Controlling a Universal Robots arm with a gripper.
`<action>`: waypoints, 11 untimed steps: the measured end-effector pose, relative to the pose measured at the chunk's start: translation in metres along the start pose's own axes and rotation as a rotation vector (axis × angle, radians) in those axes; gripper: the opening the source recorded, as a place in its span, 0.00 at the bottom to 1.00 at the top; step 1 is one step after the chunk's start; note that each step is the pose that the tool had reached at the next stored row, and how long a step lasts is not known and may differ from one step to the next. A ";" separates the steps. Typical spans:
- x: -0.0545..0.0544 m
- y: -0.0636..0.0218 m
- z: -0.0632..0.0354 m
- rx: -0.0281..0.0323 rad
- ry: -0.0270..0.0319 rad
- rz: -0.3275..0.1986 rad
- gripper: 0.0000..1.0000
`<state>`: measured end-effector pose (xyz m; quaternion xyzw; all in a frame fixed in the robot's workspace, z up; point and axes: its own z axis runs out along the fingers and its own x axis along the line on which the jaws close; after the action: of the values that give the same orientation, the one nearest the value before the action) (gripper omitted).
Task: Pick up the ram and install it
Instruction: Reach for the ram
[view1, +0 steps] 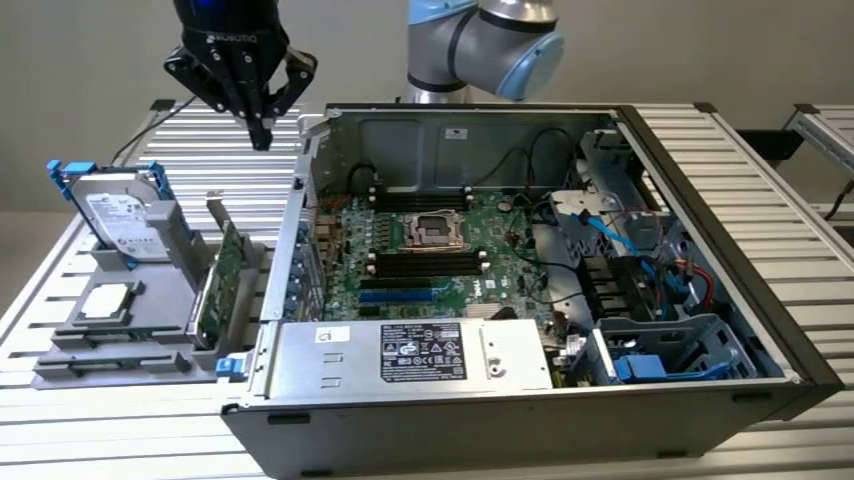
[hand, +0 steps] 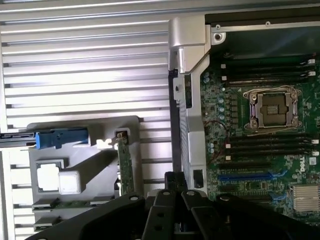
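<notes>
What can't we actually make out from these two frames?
- ram: wrist view, seen edge-on in the grey tray, so its chips are hidden. The claw body covers part of the tray.
- memory slots: exterior view, too small to tell how the latches are set.
- power supply label: exterior view, print too small to read.

Exterior view angles down onto the computer case (view1: 727, 215); wrist view hangs straight above its side wall, both showing its motherboard (hand: 260, 187).
</notes>
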<state>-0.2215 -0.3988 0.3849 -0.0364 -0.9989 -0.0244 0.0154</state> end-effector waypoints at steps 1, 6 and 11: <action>0.004 -0.0003 0.0005 0.0022 0.0000 0.000 0.11; 0.025 -0.0029 0.0026 0.0080 -0.0004 0.000 0.11; 0.044 -0.0092 0.0044 0.0082 -0.0004 0.000 0.11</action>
<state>-0.2661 -0.4046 0.3815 -0.0365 -0.9990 -0.0203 0.0154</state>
